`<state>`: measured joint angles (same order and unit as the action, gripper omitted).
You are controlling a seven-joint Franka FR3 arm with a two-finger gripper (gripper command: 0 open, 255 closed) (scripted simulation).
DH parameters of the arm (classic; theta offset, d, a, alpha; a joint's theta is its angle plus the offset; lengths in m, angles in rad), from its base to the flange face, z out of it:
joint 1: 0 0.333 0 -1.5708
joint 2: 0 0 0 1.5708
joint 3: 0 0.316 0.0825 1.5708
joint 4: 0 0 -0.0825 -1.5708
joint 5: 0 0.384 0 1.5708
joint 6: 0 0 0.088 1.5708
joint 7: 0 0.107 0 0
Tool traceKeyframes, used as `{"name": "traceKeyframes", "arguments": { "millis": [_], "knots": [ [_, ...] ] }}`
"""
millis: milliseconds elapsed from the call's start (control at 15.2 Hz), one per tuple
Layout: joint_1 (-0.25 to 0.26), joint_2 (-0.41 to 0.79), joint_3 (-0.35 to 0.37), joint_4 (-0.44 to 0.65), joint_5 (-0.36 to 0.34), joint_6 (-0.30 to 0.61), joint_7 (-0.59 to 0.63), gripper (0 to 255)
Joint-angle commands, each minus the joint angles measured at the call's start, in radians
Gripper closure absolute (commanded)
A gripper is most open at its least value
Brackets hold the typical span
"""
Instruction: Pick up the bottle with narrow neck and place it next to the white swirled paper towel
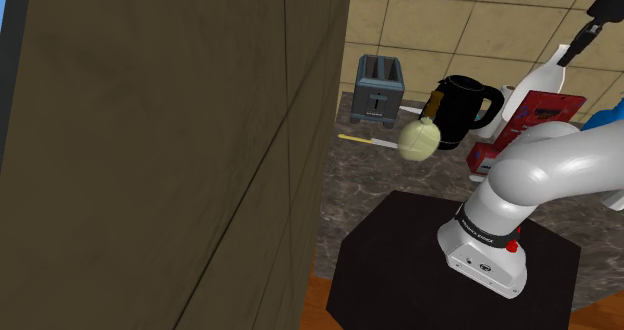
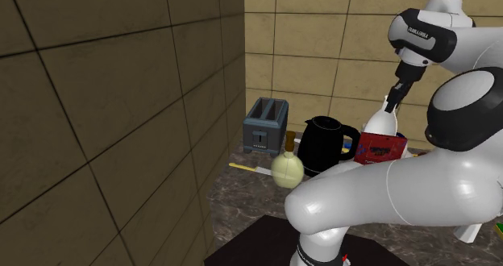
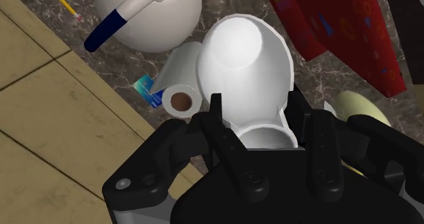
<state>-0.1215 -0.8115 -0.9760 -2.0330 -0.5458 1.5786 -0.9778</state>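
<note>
Bottle [image 1: 543, 81] [image 2: 377, 123] [image 3: 244, 60]: plain white, smooth, wide body tapering to a narrow neck. Gripper [image 1: 570, 53] [image 2: 391, 107] [image 3: 258, 110] comes down from above and is clamped on the neck, with both fingers [image 3: 217, 121] against it. The bottle is upright, just behind the red box [image 1: 535, 113] [image 2: 380, 147] [image 3: 333, 32]. Can't tell if its base is on the counter [image 1: 380, 188].

Containers: can see inside the bottle, but not the kettle, flask or jug.
- Kettle [image 1: 462, 110] [image 2: 322, 146]: glossy black, lid on, just to the shoulder view's left of the box.
- Flask [image 1: 420, 138] [image 2: 288, 170]: round, pale yellow-green, thin brown neck, left of the box past the kettle.
- Jug [image 3: 146, 12]: white, round, blue handle, on the far side of the bottle from the box, beyond the towel.
- Toaster [image 1: 380, 88] [image 2: 264, 126]: grey metal, slots up, furthest left of the box, against the wall [image 1: 450, 18].

Room:
- Towel [image 3: 178, 77], a white roll with its brown core end facing the wrist camera, is on the opposite side of the bottle from the box. It is right beside the bottle; contact unclear.
- The tan tiled wall meets the counter close by the towel, so that side is tight.
- Bare counter lies left of the box, between the flask and the black stand [image 1: 400, 268].
- A tall brown panel [image 1: 150, 158] closes off the shoulder view's far left.

The counter is dark marbled stone.
</note>
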Motion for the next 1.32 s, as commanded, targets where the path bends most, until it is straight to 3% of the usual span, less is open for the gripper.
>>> {"name": "traceKeyframes", "arguments": {
  "millis": [0, 1254],
  "knots": [
    [-0.006, -0.009, -0.007, -0.029, -0.009, 0.022, 0.004, 255],
    [-0.023, -0.042, -0.136, -0.245, -0.111, 0.236, 0.026, 255]
  ]
}}
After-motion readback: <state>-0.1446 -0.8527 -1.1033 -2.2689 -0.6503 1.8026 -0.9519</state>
